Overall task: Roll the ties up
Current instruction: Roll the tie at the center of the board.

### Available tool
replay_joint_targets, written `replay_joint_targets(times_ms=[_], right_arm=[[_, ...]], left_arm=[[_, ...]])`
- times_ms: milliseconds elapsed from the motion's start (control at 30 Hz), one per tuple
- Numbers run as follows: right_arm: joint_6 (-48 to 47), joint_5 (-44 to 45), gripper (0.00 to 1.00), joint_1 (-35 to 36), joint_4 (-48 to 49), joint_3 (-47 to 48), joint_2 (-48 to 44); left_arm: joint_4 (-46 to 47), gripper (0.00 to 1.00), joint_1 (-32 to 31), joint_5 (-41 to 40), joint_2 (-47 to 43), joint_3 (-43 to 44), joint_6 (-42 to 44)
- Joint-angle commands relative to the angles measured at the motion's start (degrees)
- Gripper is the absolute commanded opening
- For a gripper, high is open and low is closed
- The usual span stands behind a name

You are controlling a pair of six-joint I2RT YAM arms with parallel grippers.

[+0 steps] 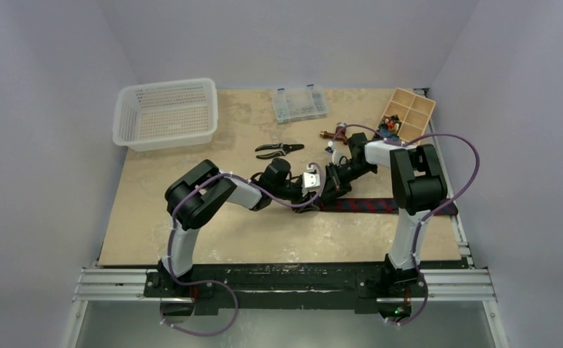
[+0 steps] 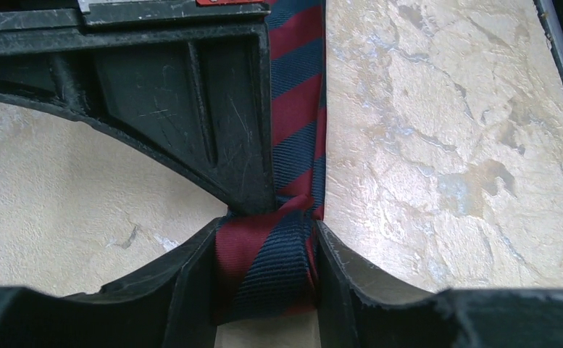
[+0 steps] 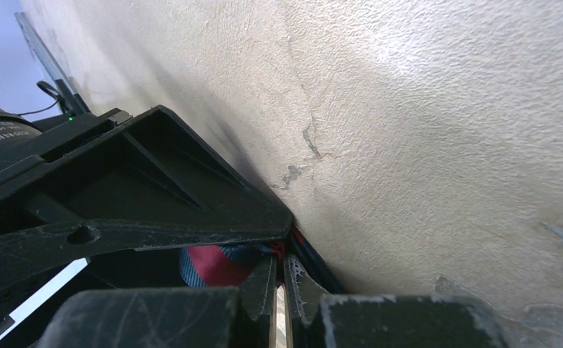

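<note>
Black, scuffed plastic left fingers point(image 2: 184, 297) fill the bottom of the left wrist view. They are clamped on either side of a folded end of the navy-and-dark-red striped twill necktie point(image 2: 271, 268). The rest of the necktie lies as a flat strip on the desk point(image 1: 191, 239), running toward the right arm. The right fingers point(image 3: 258, 290) are pressed together at the fold; whether they nip any fabric I cannot tell. The desk is a beige, mottled, stone-look board with fine cracks. Plain pale lavender walls point(image 1: 46, 109) enclose it.
</note>
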Motion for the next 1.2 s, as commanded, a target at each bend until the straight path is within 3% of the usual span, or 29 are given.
replay_joint_targets(times_ms=[0,200,367,633,733,900,1033,1167], right_arm=[[-4.46,9.83,0.00,0.21,3.60,-1.33,-1.10],[-5.71,6.75,0.00,0.22,0.32,1.36,-0.47],[-7.70,3.12,0.25,-2.31,-9.12,6.32,-3.74],[-9.48,-2.27,0.41,-6.02,-18.77,5.95,-4.82],[-8.44,-2.75,0.35,-6.03,-18.85,3.55,-4.01],[-7.16,5.61,0.25,-6.09,-14.49,3.64,-0.13],[-5.80,9.59,0.23,-6.06,-9.88,5.58,4.53],[-5.92,11.91,0.23,-6.03,-8.58,10.01,8.32]], left_arm=[[-3.99,0.38,-0.43,-0.39,0.51,-2.28,-2.99],[-4.79,0.18,-1.22,-3.64,-1.69,-6.77,-0.57],[-8.13,0.09,-2.64,-10.13,-1.36,-6.94,4.23],[-13.12,0.06,-3.47,-15.22,-1.31,-6.03,12.79],[-15.47,0.06,-3.52,-17.08,-1.52,-5.15,14.72],[-17.54,0.05,-3.50,-18.60,-1.45,-4.04,13.19],[-20.90,0.05,-1.38,-18.99,-2.04,-1.47,8.04],[-21.21,0.05,-0.79,-19.13,-4.97,-2.40,9.48]])
